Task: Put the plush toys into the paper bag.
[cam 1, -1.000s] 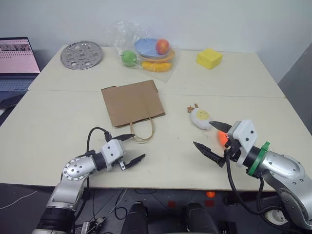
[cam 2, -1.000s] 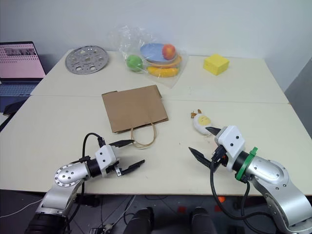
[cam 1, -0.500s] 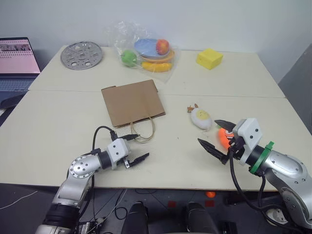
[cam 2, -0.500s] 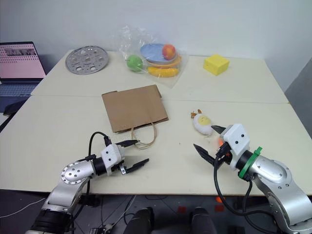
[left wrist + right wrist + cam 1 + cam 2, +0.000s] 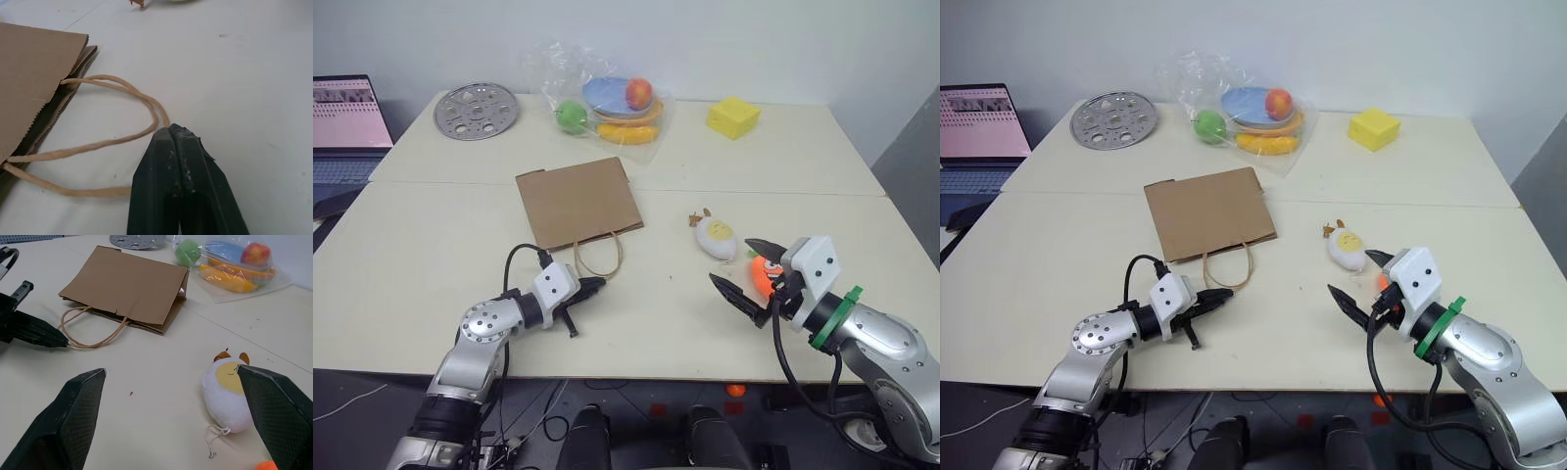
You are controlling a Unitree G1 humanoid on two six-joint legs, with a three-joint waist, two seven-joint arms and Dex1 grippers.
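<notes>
Your left gripper (image 5: pixel 171 129) has its fingers closed, empty, at the twisted paper loop handle (image 5: pixel 122 88) of the flat brown kraft paper bag (image 5: pixel 576 204). Your right gripper (image 5: pixel 751 266) stands spread, released, with nothing grasped.

Toy count: two. The white oval plush egg (image 5: pixel 716 236) lies right of the bag; the orange plush carrot (image 5: pixel 763 274) lies nearer you than the egg. Both look light and soft: grasp mid-body. The thin handle may tear; lift gently.

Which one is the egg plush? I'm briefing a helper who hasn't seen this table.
Start at the brown paper bag lying flat mid-table, then look toward the robot's right side. The egg plush lies there on the bare tabletop, just beyond the open right gripper. It is white and oval with a yellow yolk patch, unlike the orange carrot plush beside it.
</notes>
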